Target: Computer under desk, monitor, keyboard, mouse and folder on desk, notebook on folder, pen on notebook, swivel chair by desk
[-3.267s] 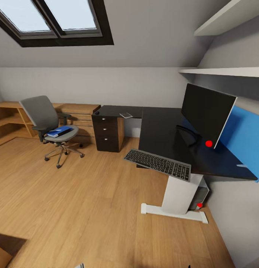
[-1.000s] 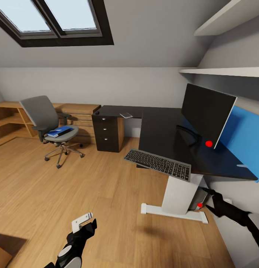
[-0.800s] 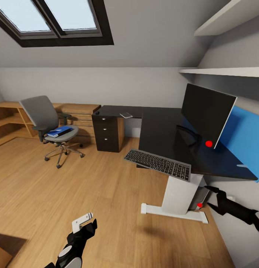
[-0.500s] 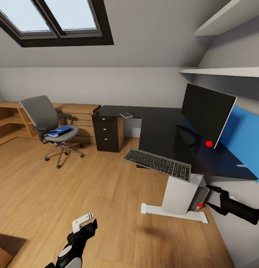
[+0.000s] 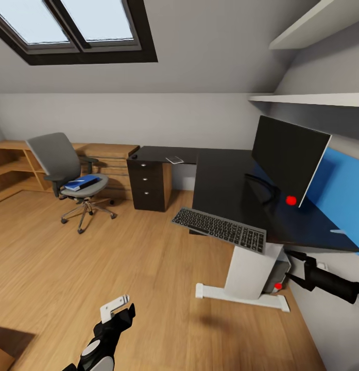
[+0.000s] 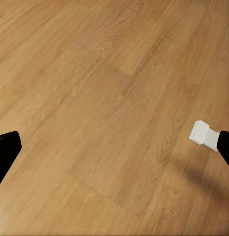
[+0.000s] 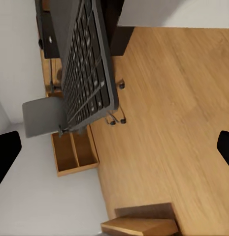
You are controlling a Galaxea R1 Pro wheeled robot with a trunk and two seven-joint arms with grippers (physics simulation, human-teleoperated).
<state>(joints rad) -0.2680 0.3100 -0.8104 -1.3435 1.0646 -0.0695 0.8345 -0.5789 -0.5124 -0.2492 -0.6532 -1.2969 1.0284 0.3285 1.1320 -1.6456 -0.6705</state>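
Overhanging desk [image 5: 225, 180] edge, keyboard [image 5: 219, 228] (long axis along front edge).

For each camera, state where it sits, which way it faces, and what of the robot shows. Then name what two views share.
Head view: high on the robot, facing forward and down over the desk, monitor, keyboard and chair; left gripper low, right gripper by the computer.
Left wrist view: on the left arm, facing down at wooden floor; dark fingertips at the edges.
Right wrist view: on the right arm, looking out from beside the desk across the floor; fingertips at the edges.
Shared: the keyboard and chair appear in head and right wrist views.
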